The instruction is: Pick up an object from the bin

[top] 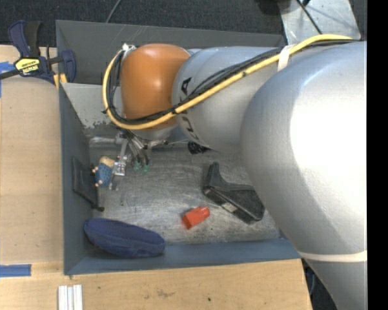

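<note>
My gripper (130, 166) hangs below the orange wrist cover over the bin's left half, low above the floor. Its fingers stand open, and I see nothing between them. Just left of the left fingertip (120, 168) lies a small blue and tan thing (105, 172), close to or touching it. That thing rests against a black flat piece (84, 183) by the bin's left wall.
A dark blue oval pouch (124, 238) lies in the front left corner. A small red block (195, 217) sits near the front middle, and a black handled tool (233, 197) lies to its right. The arm covers the bin's back and right.
</note>
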Robot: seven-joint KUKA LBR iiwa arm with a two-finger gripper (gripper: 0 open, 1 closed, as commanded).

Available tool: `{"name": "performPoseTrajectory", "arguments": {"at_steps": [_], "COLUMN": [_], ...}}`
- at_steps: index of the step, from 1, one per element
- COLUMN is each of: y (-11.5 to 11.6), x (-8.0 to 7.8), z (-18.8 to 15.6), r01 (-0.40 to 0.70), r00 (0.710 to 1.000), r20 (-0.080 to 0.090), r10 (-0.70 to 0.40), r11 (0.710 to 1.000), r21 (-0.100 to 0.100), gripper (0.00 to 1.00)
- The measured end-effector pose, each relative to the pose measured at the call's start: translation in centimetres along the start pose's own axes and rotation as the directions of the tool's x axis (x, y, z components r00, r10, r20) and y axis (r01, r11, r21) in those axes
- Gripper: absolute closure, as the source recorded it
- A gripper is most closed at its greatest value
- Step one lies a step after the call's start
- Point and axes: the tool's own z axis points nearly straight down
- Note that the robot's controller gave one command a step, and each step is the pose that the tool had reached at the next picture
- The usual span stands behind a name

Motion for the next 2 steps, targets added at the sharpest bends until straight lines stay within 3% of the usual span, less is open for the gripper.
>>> {"name": "performPoseTrajectory", "arguments": {"at_steps": [1,2], "y": [0.0,-0.01], "x": [-0.22,-0.23], "z": [-0.4,-0.4], "r01": [-0.002,-0.002], "r00": [1.0,1.0], "r20": [0.006,0.006], "r10": [0.002,0.002], "r11": [1.0,1.0], "r21": [-0.003,-0.003], "gripper": [1.0,0.0]}}
